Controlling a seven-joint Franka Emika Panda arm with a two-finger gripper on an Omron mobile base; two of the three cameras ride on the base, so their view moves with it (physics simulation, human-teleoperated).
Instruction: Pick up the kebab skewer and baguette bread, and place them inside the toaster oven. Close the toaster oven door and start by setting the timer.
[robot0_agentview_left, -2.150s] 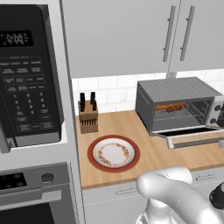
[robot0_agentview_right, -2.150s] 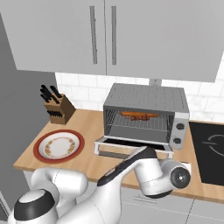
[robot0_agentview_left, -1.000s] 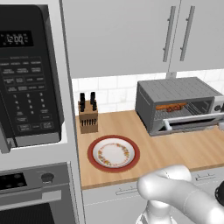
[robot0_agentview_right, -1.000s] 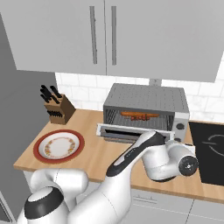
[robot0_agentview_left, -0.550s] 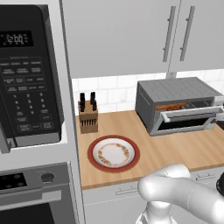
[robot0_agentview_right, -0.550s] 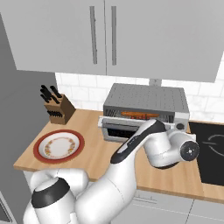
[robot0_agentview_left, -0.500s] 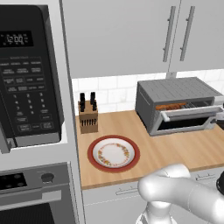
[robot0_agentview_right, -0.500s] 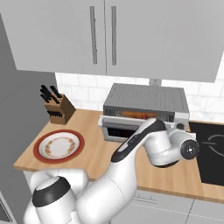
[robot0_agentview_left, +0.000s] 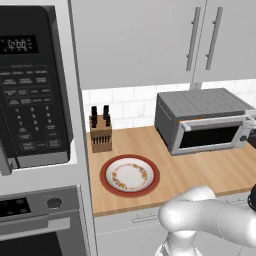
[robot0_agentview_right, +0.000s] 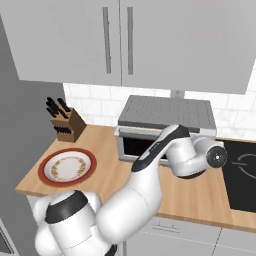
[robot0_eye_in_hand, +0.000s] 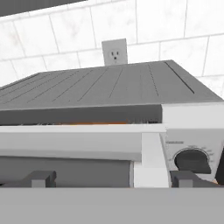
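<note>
Gripper (robot0_eye_in_hand: 107, 178): right up against the front of the toaster oven; its two dark finger tips stand wide apart at the bottom of the hand view, nothing between them; one tip lies in front of the door, the other just below a knob.

Toaster oven door (robot0_agentview_left: 210, 135): nearly shut; tilted up almost against the oven face, with a thin gap left along its top edge; the pale bar handle (robot0_eye_in_hand: 78, 128) runs across just above the finger tips.

Knob (robot0_eye_in_hand: 192, 160): dark and round, on the pale side panel just right of the door.

Baguette bread (robot0_eye_in_hand: 81, 124): a thin orange sliver shows through the gap above the door, inside the oven; I cannot tell more of it.

Kebab skewer: hidden behind the door; cannot tell where it lies.

Toaster oven (robot0_agentview_right: 170, 112): grey box with a ribbed top, on the wooden counter (robot0_agentview_left: 195, 170) against the tiled wall (robot0_eye_in_hand: 52, 35); a wall socket (robot0_eye_in_hand: 114, 52) sits just behind it.

Plate (robot0_agentview_left: 129, 175): red-rimmed, on the counter well left of the oven.

Knife block (robot0_agentview_left: 100, 135): behind the plate, near the wall.

Microwave (robot0_agentview_left: 31, 95): big and black, at the far left.
</note>
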